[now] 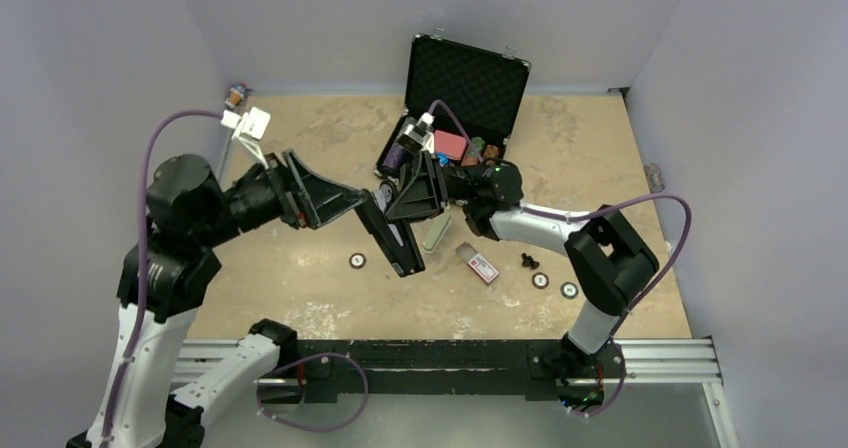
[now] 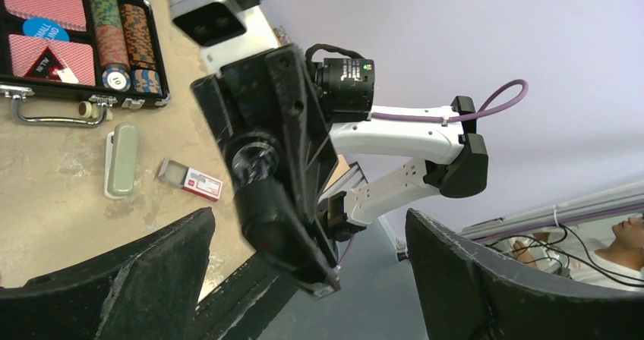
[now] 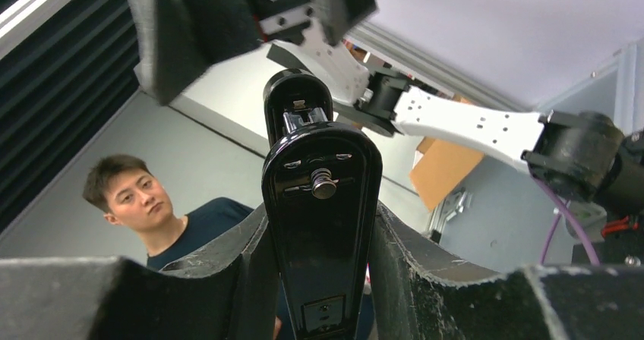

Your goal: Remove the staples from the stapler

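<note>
The stapler (image 1: 398,243) is slim and black, held off the table and slanting down toward the near side. My right gripper (image 1: 405,193) is shut on it. In the right wrist view its glossy underside (image 3: 323,203), with a small metal stud, sits clamped between my two fingers (image 3: 250,272). My left gripper (image 1: 350,203) faces the stapler from the left, open and holding nothing. In the left wrist view its fingers (image 2: 114,279) stand wide apart on either side of the stapler (image 2: 281,211) without touching it. No staples show in any view.
An open black case (image 1: 465,88) with poker chips and cards stands at the back. On the table lie a pale grey-green bar (image 1: 436,233), a small box with a red-and-white label (image 1: 482,265), loose chips (image 1: 357,260) (image 1: 540,280) and a small black piece (image 1: 529,261).
</note>
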You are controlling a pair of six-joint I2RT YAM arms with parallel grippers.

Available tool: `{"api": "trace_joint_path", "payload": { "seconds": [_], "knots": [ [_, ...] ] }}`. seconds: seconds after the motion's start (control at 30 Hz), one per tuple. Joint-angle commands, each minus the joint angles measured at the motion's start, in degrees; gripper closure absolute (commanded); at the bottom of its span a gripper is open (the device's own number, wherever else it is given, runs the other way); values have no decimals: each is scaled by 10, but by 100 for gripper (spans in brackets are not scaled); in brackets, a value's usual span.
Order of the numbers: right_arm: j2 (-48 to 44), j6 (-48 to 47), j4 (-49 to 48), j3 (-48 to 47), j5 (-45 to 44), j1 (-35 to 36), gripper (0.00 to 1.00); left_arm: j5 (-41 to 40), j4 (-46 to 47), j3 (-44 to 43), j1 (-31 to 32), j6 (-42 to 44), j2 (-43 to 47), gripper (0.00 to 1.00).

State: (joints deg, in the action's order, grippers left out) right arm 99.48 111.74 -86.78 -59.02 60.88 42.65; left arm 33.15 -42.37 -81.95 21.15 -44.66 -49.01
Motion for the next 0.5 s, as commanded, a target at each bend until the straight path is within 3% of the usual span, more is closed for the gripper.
{"api": "trace_joint_path", "payload": {
  "seconds": [0.0,0.47],
  "knots": [
    [-51,-29,-194,-32,-65,-2,100,-42,-1,32,3,-35,52,3],
    [-72,-117,-38,-124,-68,18,100,4,57,44,3,-67,37,13]
  ]
}}
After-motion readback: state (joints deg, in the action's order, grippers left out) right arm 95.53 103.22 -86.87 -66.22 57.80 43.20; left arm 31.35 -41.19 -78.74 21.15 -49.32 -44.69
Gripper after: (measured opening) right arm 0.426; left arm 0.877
